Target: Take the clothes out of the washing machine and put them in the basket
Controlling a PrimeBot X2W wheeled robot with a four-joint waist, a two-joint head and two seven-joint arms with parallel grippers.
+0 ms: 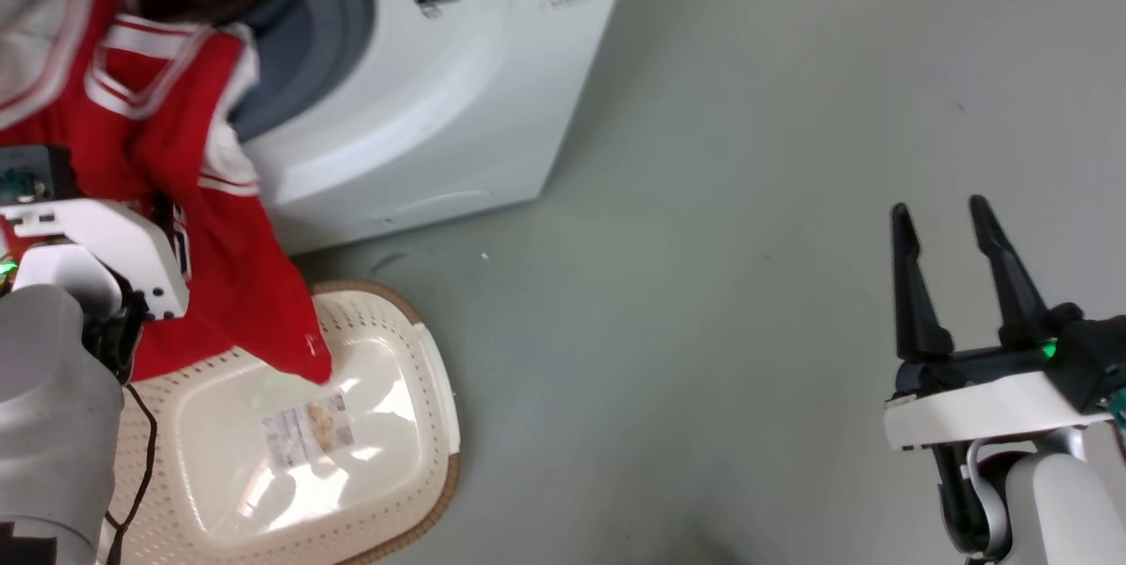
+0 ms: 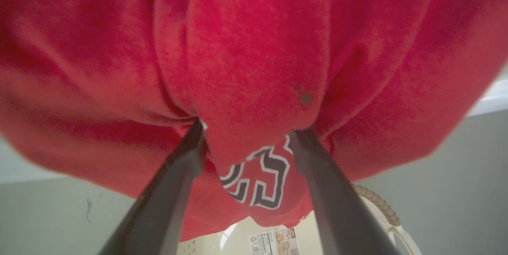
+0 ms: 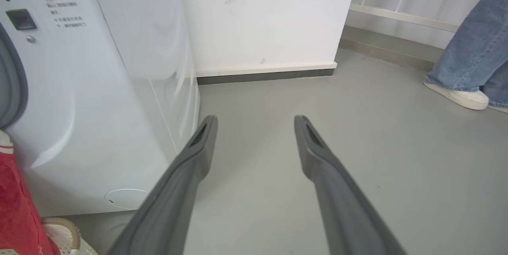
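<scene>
A bright red jersey (image 1: 176,151) with white striped trim hangs from the washing machine's (image 1: 440,90) round opening, its lower tip over the cream basket (image 1: 431,424). A whitish piece (image 1: 26,28) lies at the opening's upper left. In the left wrist view the jersey (image 2: 246,68) drapes over the tips of my left gripper (image 2: 248,132); the fingers (image 2: 174,183) stand apart with cloth bulging between them. The basket's rim (image 2: 381,203) shows below. My right gripper (image 1: 946,222) hovers open over bare floor, far right, holding nothing. From the right wrist the machine (image 3: 99,108) is at left.
A label sticker (image 1: 308,433) lies on the basket's bottom. In the right wrist view a white wall (image 3: 270,20) with a dark skirting stands behind the machine, and a person's jeans leg (image 3: 472,40) and white shoe (image 3: 456,95) stand at far right on the grey floor (image 3: 357,147).
</scene>
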